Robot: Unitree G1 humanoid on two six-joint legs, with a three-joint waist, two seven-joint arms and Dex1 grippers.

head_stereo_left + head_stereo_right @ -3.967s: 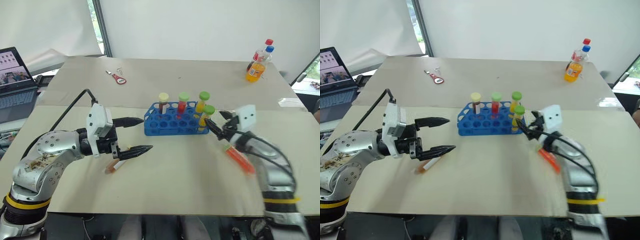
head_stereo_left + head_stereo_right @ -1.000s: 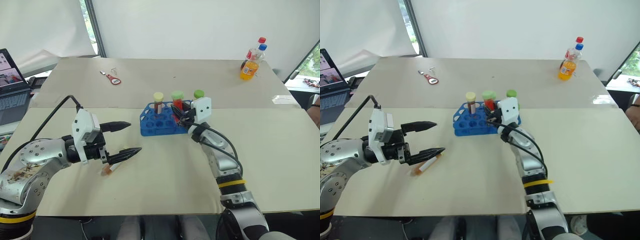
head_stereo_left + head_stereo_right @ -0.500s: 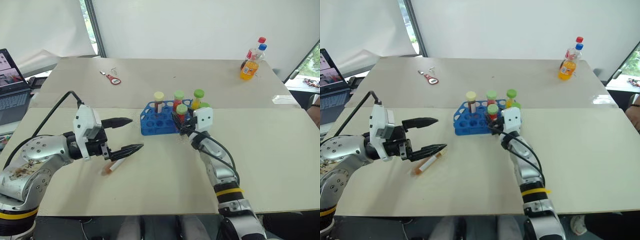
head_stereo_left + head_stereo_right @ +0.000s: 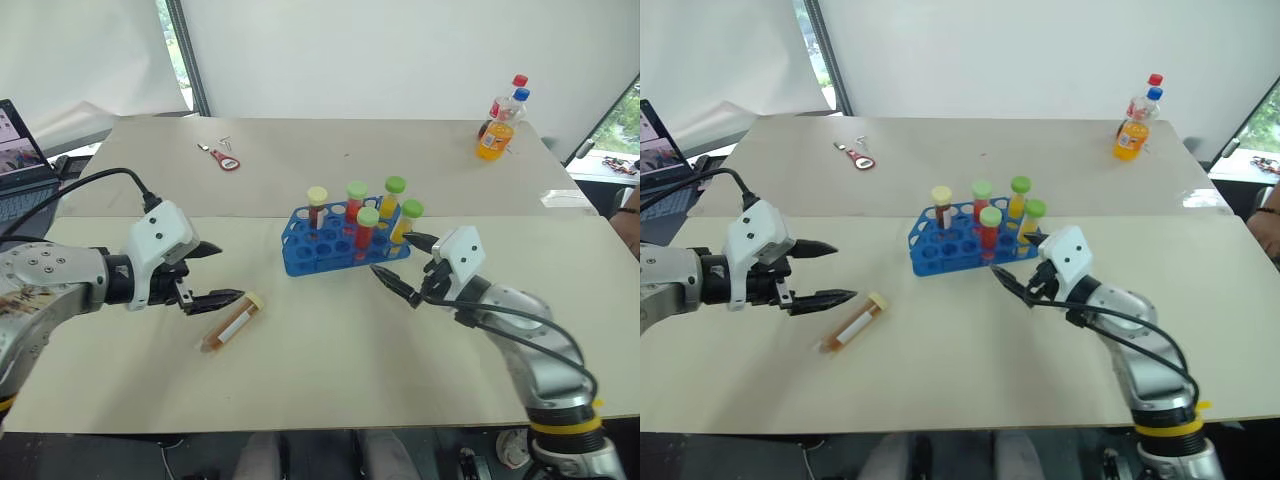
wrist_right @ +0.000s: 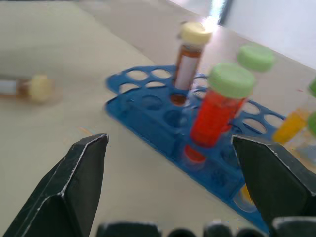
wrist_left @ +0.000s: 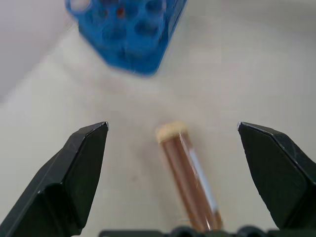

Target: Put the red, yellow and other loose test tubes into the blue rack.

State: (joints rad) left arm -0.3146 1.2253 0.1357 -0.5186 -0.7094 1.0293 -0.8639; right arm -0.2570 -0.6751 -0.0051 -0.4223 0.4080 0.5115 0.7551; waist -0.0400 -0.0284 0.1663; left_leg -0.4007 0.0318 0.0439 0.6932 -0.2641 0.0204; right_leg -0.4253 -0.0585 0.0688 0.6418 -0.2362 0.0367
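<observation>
The blue rack (image 4: pixel 330 252) stands mid-table and holds several upright tubes. Among them are a red one with a green cap (image 4: pixel 365 231), a yellow one (image 4: pixel 404 222) and a brown one with a cream cap (image 4: pixel 317 205). One loose cream-capped tube of brown liquid (image 4: pixel 228 323) lies flat on the table to the rack's left. My left gripper (image 4: pixel 227 272) hovers open just left of that tube, which shows between its fingers in the left wrist view (image 6: pixel 190 177). Right of the rack, my right gripper (image 4: pixel 392 254) is open, empty and a short way off it.
Two drink bottles (image 4: pixel 499 130) stand at the far right corner of the table. A red-handled tool (image 4: pixel 229 157) lies at the far left. A laptop (image 4: pixel 15 150) sits off the left edge. A seam runs across the table behind the rack.
My right gripper opened, left the red tube standing in the rack and drew back to the right. My left gripper shifted left and tipped down towards the loose tube.
</observation>
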